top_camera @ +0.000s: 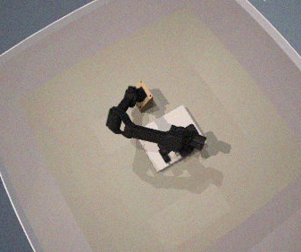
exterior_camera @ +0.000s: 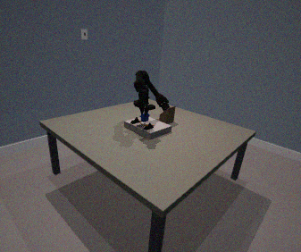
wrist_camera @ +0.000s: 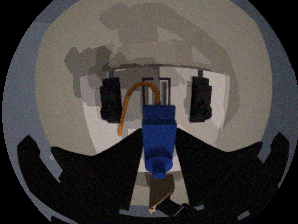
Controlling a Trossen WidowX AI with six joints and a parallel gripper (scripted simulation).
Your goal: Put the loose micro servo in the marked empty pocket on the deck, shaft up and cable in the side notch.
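Note:
The blue micro servo (wrist_camera: 159,132) (exterior_camera: 145,117) is between the fingers of my gripper (wrist_camera: 158,132), which is shut on it. In the wrist view its round shaft end is toward the bottom of the picture, and its orange cable (wrist_camera: 131,91) arches up and to the left from its far end. The marked pocket (wrist_camera: 169,90), a dark rectangular outline on the white deck (wrist_camera: 218,85) (top_camera: 183,113) (exterior_camera: 161,131), shows just beyond the servo, partly hidden by it. The servo appears to be above the deck; the height is hard to tell. In the top view the arm hides the servo.
Two black parts (wrist_camera: 111,100) (wrist_camera: 200,100) stand on the deck on either side of the pocket. A wooden block (top_camera: 146,104) (exterior_camera: 167,114) stands beside the deck, near the arm's base. The deck lies on a table (exterior_camera: 161,174).

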